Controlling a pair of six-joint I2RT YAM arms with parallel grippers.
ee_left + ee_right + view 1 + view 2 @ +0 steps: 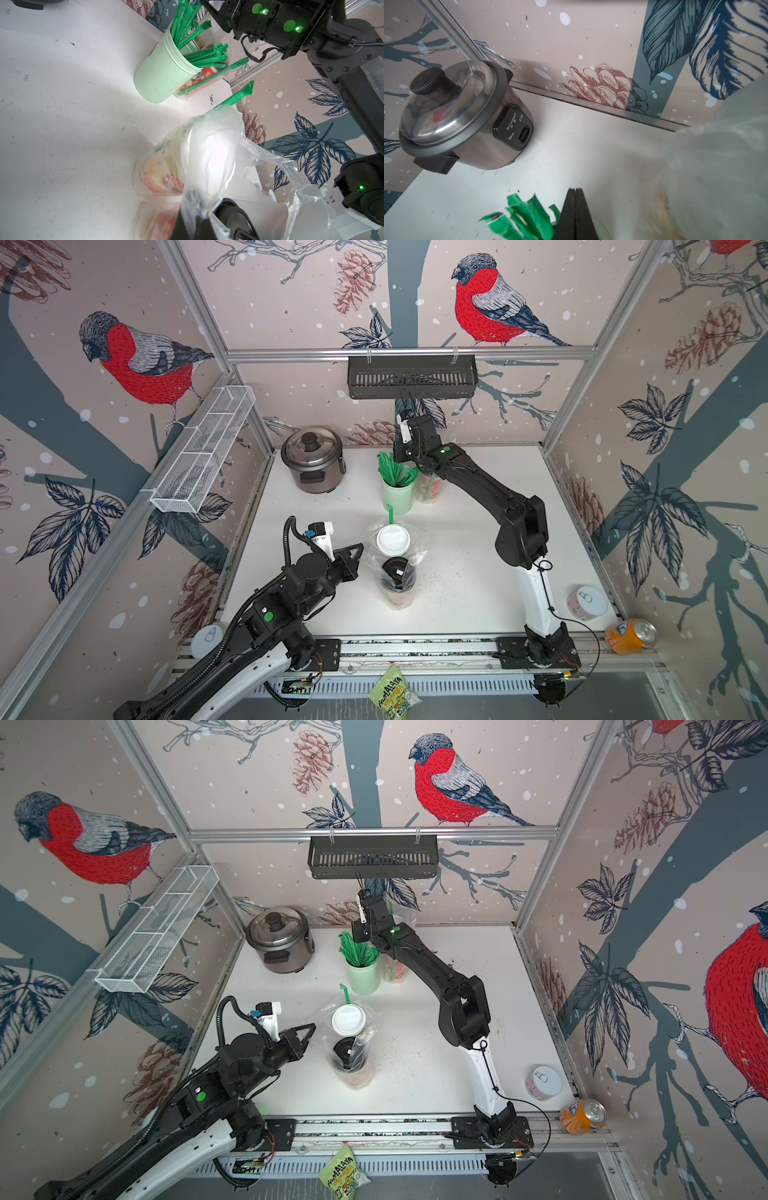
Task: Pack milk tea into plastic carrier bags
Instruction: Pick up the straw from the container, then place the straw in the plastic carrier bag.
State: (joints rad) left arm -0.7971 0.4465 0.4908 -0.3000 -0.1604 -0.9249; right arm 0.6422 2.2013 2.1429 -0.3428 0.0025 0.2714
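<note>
Clear plastic carrier bag (417, 554) on the worktop (457, 597) holds two upright milk tea cups (392, 539); left claw (360, 548) pinches it from 9 o'clock. Right claw (576, 207), pressed together empty, sits farther, at 12 o'clock.

In the middle of the scene, the crinkly clear near bag (419, 553) stands open around two upright cups, the white-lidded cup (392, 539) just beyond the black-lidded cup (397, 572), while the far bag (429, 491) wraps red-printed cup sides farther back.
</note>
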